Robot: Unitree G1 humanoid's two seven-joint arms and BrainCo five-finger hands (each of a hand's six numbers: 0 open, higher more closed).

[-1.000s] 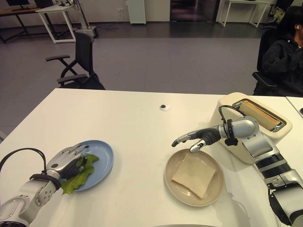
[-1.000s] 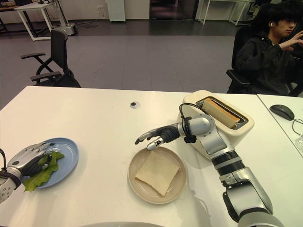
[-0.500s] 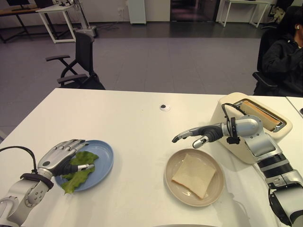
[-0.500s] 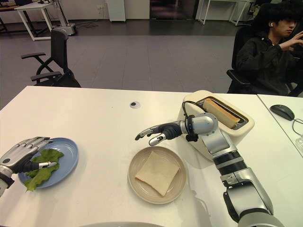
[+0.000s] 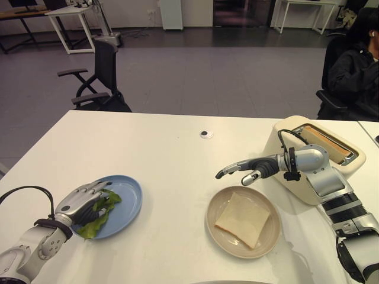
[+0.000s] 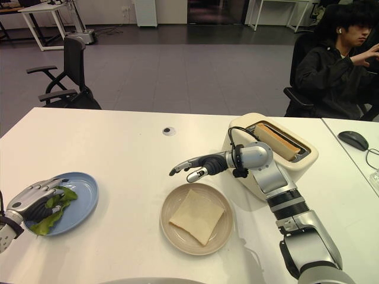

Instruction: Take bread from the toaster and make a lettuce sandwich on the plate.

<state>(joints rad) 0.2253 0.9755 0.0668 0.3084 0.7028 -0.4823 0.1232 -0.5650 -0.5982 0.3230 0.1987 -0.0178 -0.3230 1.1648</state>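
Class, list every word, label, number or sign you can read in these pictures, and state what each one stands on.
No readable text in either view.
On the cream plastic toaster: no legible label.
On the round blue plate and the round beige plate: plain, no print.
On the small black-and-white round disc lying on the white table: too small to read any mark.

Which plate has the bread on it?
The tan plate beside the toaster. It holds a bread slice; the blue plate holds lettuce instead.
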